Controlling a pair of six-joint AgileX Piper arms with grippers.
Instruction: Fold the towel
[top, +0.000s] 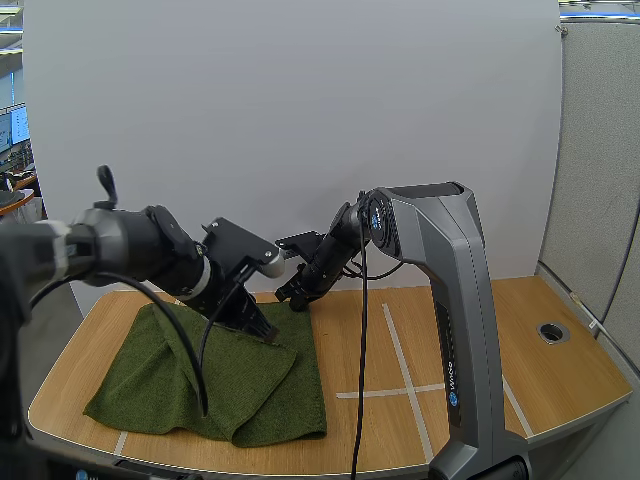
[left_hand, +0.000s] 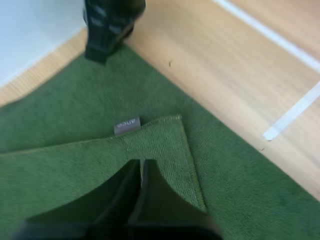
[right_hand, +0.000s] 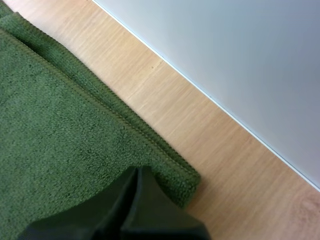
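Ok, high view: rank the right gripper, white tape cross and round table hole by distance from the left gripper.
From the left gripper:
1. right gripper, just beyond it at the far edge of the towel.
2. white tape cross, to its right.
3. round hole, far right of the table.

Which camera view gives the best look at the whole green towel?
The high view: the towel lies there whole, partly folded, on the table. The left wrist view shows a folded-over corner with a grey label; the right wrist view, a corner near the wall.
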